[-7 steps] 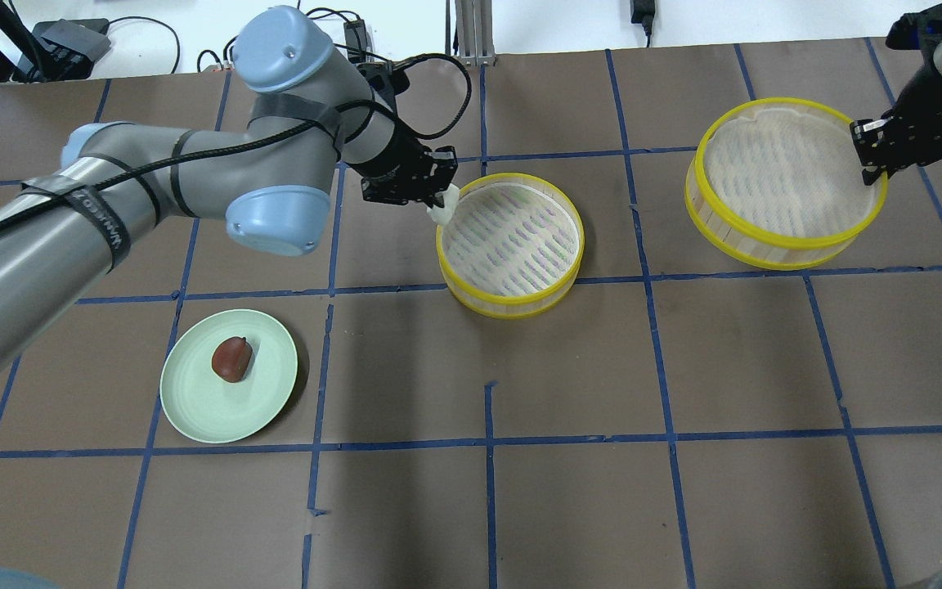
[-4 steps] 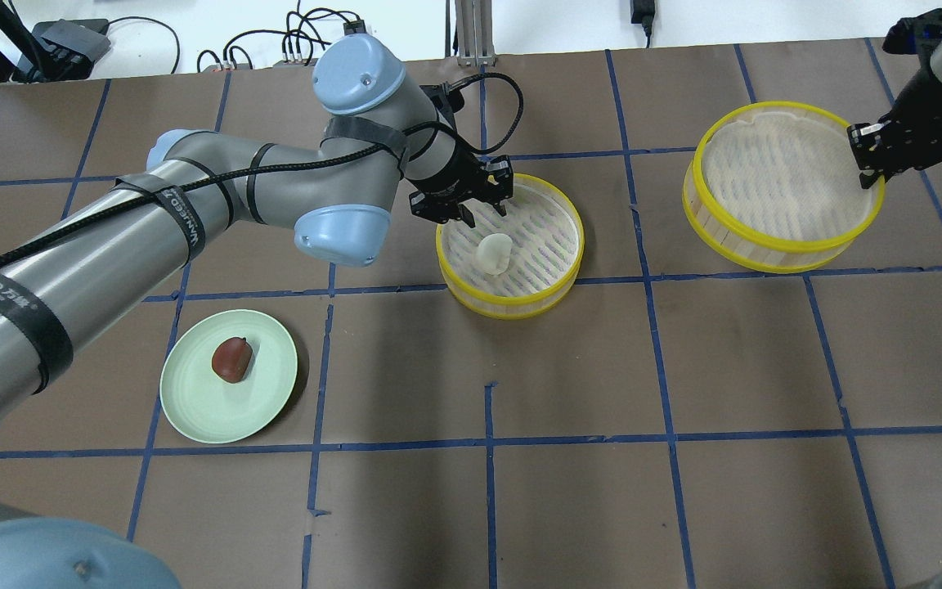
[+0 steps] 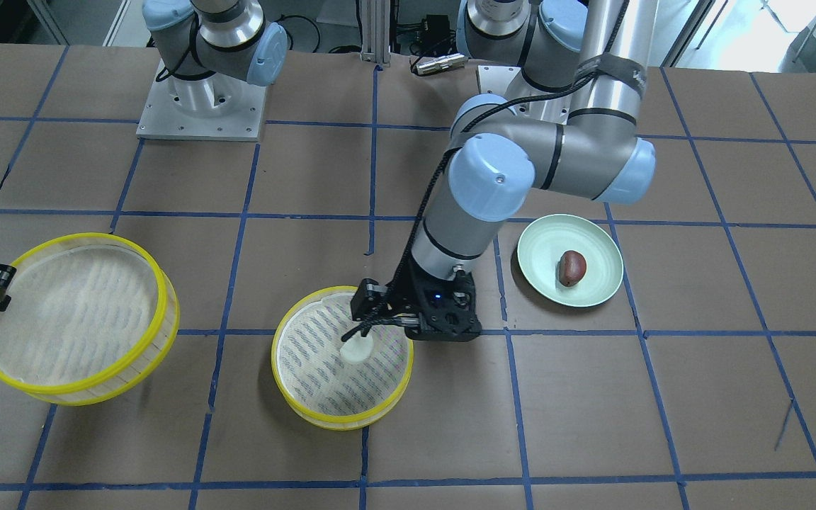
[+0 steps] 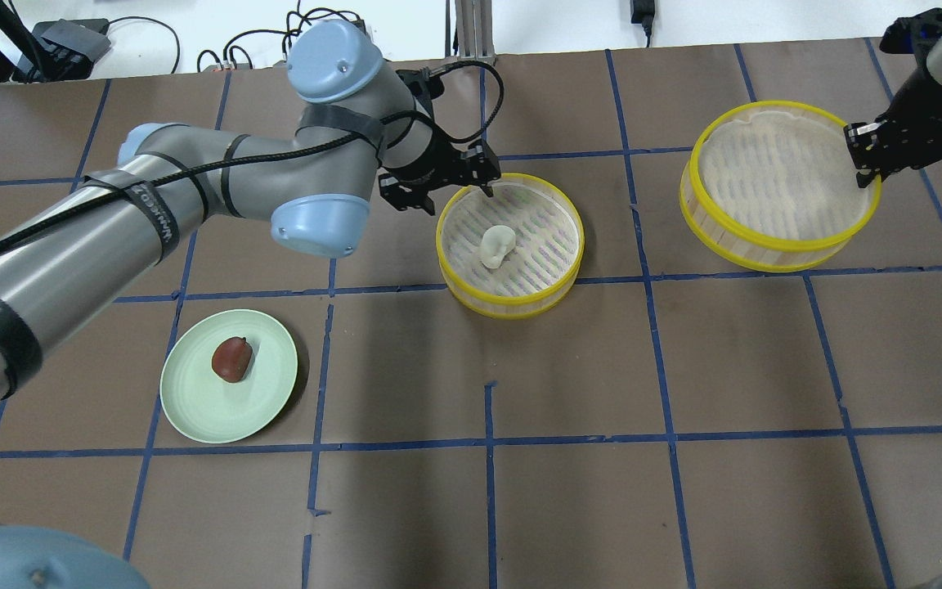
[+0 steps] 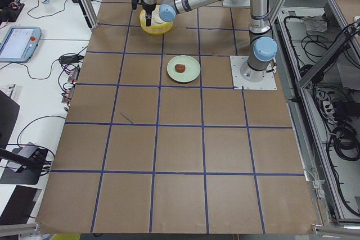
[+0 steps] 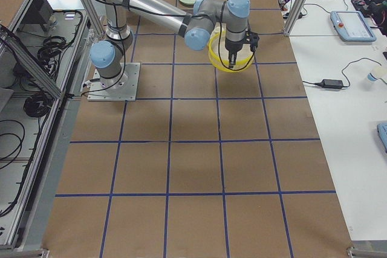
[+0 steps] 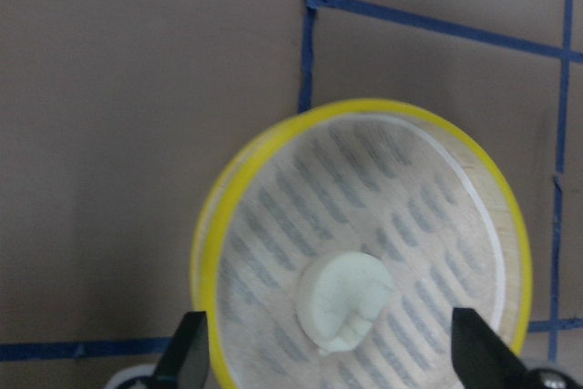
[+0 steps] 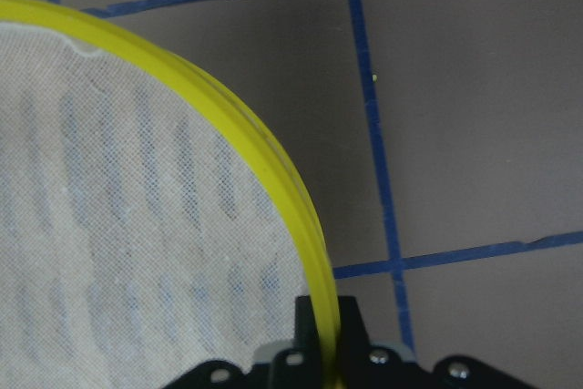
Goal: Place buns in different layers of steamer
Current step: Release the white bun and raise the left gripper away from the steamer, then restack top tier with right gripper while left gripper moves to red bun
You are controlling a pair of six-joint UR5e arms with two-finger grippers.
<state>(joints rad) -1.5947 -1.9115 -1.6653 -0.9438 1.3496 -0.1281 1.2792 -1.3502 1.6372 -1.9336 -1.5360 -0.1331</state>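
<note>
One white bun [image 4: 497, 245] lies in centre tray [image 4: 512, 299].
I see left gripper [image 4: 445, 196] spread at its overhead ten o'clock; right gripper [image 4: 867, 168] pinches other tray [image 4: 765, 255] rim.

From above and behind the robot, we find the first tray [image 4: 512, 305] just toward 12 o'clock of the middle of the table [image 4: 585, 499]. The bun [image 4: 497, 244] lies in it, near its centre. The second tray [image 4: 765, 258] is at its 3 o'clock, well apart. The plate [image 4: 193, 409] lies at the first tray's 8 o'clock. A small red-brown thing [image 4: 231, 358] is on the plate, just toward 12 o'clock of its middle. The left gripper [image 4: 446, 196] hangs at the first tray's 11 o'clock rim. The right gripper [image 4: 865, 168] sits on the second tray's 3 o'clock rim.
</note>
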